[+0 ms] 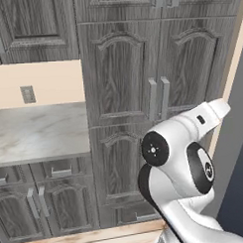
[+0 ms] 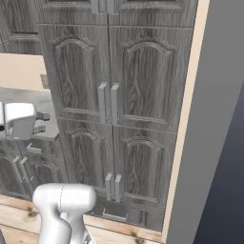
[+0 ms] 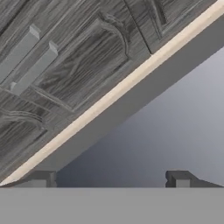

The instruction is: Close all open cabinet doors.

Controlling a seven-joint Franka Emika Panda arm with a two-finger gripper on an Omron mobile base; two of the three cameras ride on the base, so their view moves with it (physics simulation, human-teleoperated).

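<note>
Cabinet doors [image 1: 119, 74] stand tall right of the marble surface [image 1: 39, 131], flush in their frames, paired bar handles [image 2: 107, 103] side by side. Hand [image 3: 111, 179] hangs released, fingertips [image 3: 177, 178] apart, facing the grey side wall [image 2: 209, 143].

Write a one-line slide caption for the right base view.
Tall cabinet doors with paired bar handles stand shut beside a grey wall.

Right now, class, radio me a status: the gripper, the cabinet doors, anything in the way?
Gripper open, empty, aimed past the tall cabinet's side trim. Tall cabinet doors look shut, handles paired. Nothing between hand and doors.
</note>
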